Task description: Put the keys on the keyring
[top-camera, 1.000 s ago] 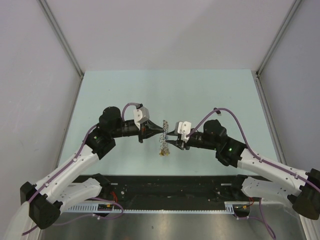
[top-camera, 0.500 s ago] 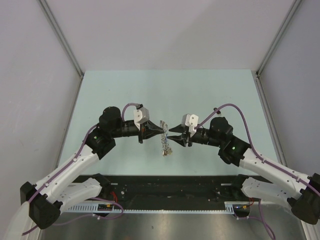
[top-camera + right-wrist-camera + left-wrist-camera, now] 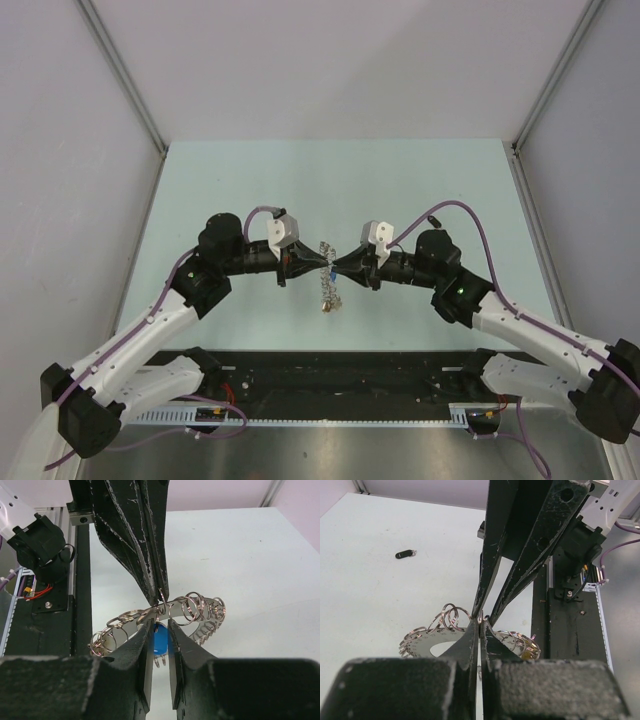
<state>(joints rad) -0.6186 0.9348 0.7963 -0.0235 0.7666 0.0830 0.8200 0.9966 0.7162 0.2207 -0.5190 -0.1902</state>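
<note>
The right fingers [image 3: 137, 647] have swung in to mid-frame and narrowed onto the blue key [image 3: 160, 639], tip-to-tip with the left fingers [image 3: 470, 645], which pinch fully shut on the keyring [image 3: 327, 285] to steady it over the table [image 3: 250, 180] for threading.

light: bright, even | shadows: faint | focus: left claw [image 3: 479, 625] base blurred (close-up)

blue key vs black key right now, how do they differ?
The blue key is at the right gripper's fingertips; the black key lies loose on the table. The blue key is raised at the keyring; the black key is well apart from it. Both are tiny beside the keyring.
</note>
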